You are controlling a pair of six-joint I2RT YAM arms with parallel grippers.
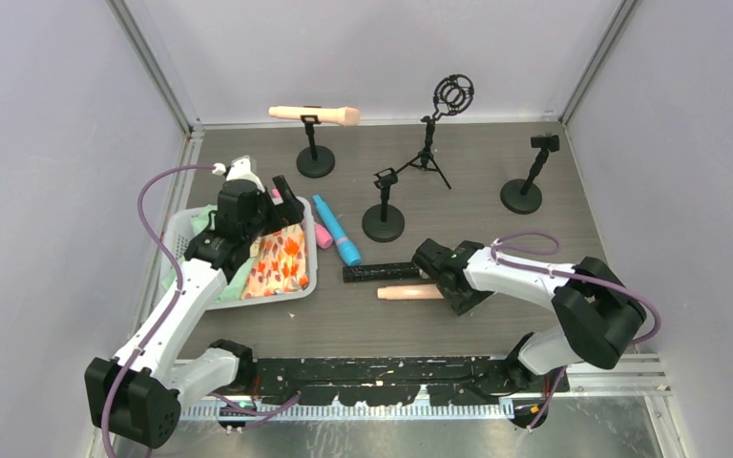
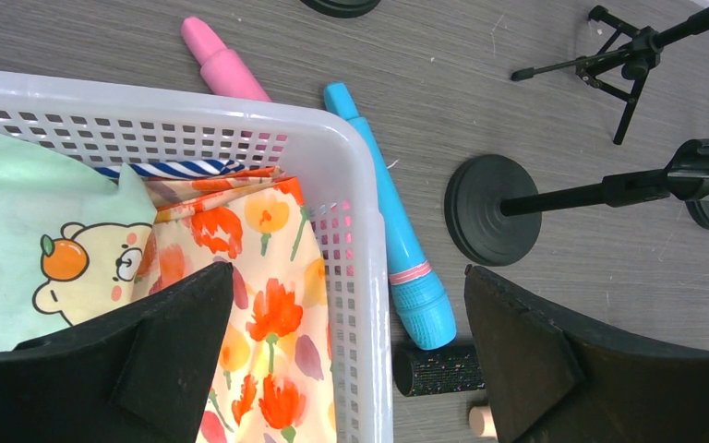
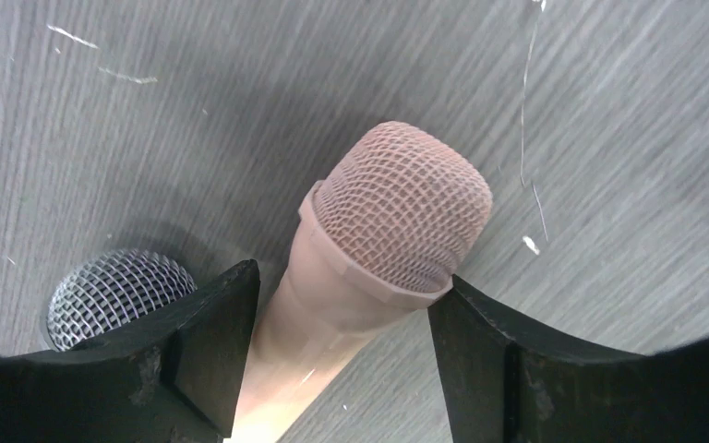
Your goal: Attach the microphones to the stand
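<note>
Right end effector [image 3: 343, 297] straddles peach microphone [image 3: 397, 208], grip unclear; left end effector [image 2: 347, 273] open above basket [image 2: 354, 175] of cloths [image 2: 272, 318].

The top external camera looks down from above and behind the arm bases, far enough off to take in the whole grey wood-grain table [image 1: 496, 153]. The left wrist camera faces down over a corner of the white perforated plastic basket [image 2: 240, 115], sharing the bright blue stick-shaped microphone [image 2: 397, 240] with the overhead view. The right wrist camera sits very near the tabletop (the peach-beige mesh-headed microphone [image 3: 397, 203] nearly fills it), a spot also visible from above.
</note>
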